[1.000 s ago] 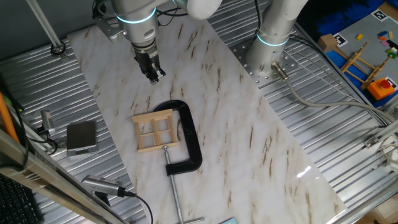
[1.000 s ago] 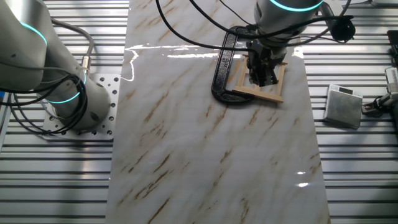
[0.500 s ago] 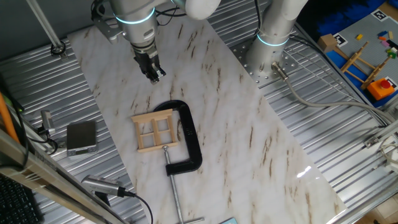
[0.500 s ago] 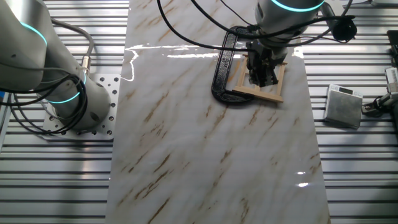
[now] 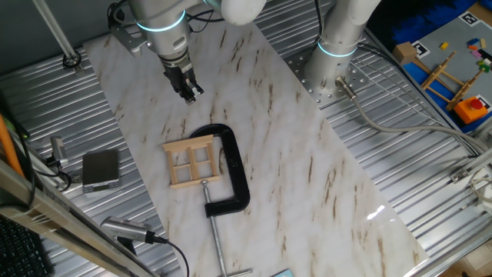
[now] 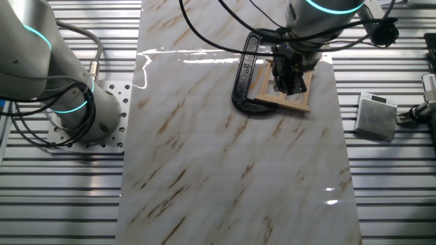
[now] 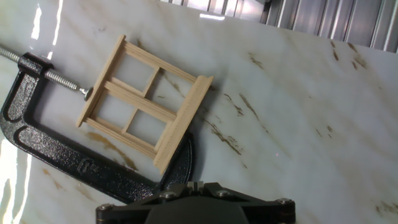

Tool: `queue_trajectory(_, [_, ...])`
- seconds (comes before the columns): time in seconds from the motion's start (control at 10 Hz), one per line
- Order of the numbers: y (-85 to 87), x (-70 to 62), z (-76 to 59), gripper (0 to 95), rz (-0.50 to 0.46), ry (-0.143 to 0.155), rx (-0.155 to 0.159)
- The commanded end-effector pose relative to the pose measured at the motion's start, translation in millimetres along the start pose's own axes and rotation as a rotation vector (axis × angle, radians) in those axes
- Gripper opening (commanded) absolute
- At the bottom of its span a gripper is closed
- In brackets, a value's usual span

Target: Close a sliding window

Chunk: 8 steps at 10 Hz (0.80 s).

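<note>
The sliding window (image 5: 192, 161) is a small pale-wood frame with four panes. It lies flat on the marble slab, held in the jaws of a black C-clamp (image 5: 234, 173). My gripper (image 5: 188, 92) hangs above the slab, beyond the window's far side, with its fingers shut and nothing in them. In the other fixed view the gripper (image 6: 289, 87) covers most of the window (image 6: 300, 102). In the hand view the window (image 7: 143, 102) lies upper left, clear of my shut fingertips (image 7: 199, 185) at the bottom edge.
The C-clamp (image 7: 81, 168) wraps the window's side, its screw pressing one edge. A grey box (image 5: 100, 169) sits on the ribbed table left of the slab. A second arm's base (image 5: 338, 46) stands at the back right. A wooden stick frame with an orange block (image 5: 461, 92) lies far right.
The arm's wrist has shifted slightly to the left in one fixed view. The window and clamp have not moved.
</note>
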<state>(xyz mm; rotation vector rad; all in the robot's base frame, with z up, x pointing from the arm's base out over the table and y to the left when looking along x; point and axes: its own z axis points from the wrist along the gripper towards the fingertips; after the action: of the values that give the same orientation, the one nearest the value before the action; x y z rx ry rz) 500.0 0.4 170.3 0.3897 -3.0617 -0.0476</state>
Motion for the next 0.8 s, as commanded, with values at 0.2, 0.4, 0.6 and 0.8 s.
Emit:
queue_trajectory(0.2, [5.0,-12.9,0.1,0.0,0.02,0.008,-0.004])
queue_trajectory(0.4, [20.0,-40.2,7.5,0.0,0.042,0.007,-0.025])
queue_trajectory(0.6, [43.3,-68.3,18.5,0.0,0.104,0.011,-0.058])
queue_trajectory(0.8, [69.3,-90.4,27.0,0.0,0.165,0.005,-0.063])
